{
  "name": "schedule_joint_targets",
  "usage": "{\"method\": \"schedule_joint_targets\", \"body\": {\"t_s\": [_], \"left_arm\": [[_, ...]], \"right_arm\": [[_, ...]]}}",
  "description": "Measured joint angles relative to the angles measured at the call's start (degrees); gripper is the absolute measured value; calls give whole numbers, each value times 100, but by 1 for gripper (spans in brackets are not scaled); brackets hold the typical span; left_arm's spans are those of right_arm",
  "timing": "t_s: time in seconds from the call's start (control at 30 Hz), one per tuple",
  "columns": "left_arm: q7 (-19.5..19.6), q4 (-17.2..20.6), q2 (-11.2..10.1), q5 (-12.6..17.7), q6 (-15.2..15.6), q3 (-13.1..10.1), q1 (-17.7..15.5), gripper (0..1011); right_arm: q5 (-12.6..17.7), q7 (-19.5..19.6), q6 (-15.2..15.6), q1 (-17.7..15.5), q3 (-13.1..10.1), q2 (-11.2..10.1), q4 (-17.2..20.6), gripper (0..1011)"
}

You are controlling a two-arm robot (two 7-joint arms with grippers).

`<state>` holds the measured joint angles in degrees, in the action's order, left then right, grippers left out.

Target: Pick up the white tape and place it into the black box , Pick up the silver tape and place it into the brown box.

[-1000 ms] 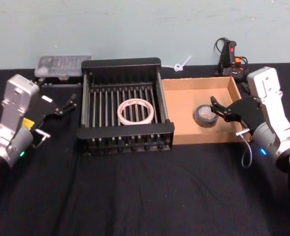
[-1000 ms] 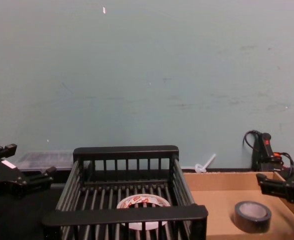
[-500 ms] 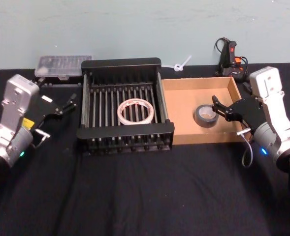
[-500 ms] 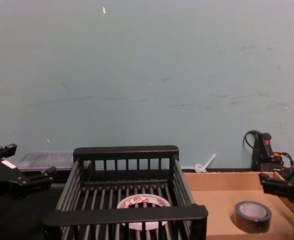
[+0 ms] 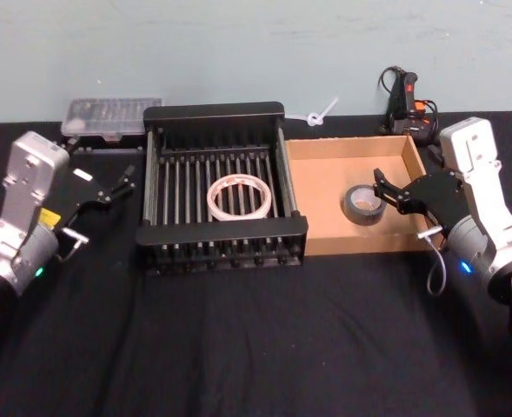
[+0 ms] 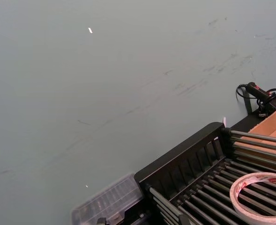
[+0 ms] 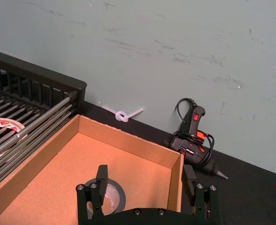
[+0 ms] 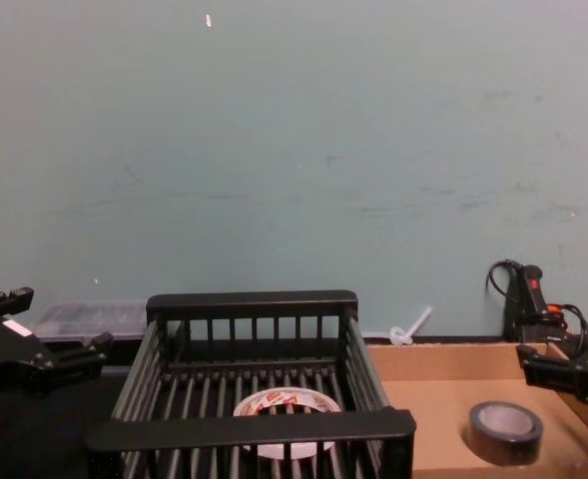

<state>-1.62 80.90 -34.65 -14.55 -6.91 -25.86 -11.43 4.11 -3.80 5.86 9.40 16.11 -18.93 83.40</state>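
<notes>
A black-covered table (image 5: 264, 347) carries everything. The black box (image 5: 223, 236) sits at its middle, with the brown box (image 5: 360, 241) touching its right side. On the slatted floor of the black box the white tape (image 5: 238, 197) lies flat, its red-marked inner ring showing in the chest view (image 8: 289, 403). The silver tape (image 5: 362, 204) lies flat on the floor of the brown box, near its middle. The right gripper (image 5: 384, 190) hovers just beside the silver tape, above the right part of the brown box; its fingers stand apart and hold nothing, as the right wrist view (image 7: 145, 187) shows. The left gripper (image 5: 116, 186) hangs left of the black box, clear of it, fingers parted and empty. Behind the boxes sit a clear plastic case (image 5: 110, 114) at the left, a white zip tie (image 5: 320, 114) near the middle, and a black glue gun (image 5: 405, 100) at the right
</notes>
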Motion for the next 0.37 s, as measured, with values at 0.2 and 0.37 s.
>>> {"method": "schedule_joint_targets", "body": {"t_s": [0.2, 0.37], "left_arm": [[0, 0, 0, 0, 0, 0, 0, 1001], [0, 0, 0, 0, 0, 0, 0, 1001]], "right_arm": [[0, -2, 2, 2, 3, -3, 1, 1002], [0, -3, 4, 2, 4, -4, 1, 1002]]}}
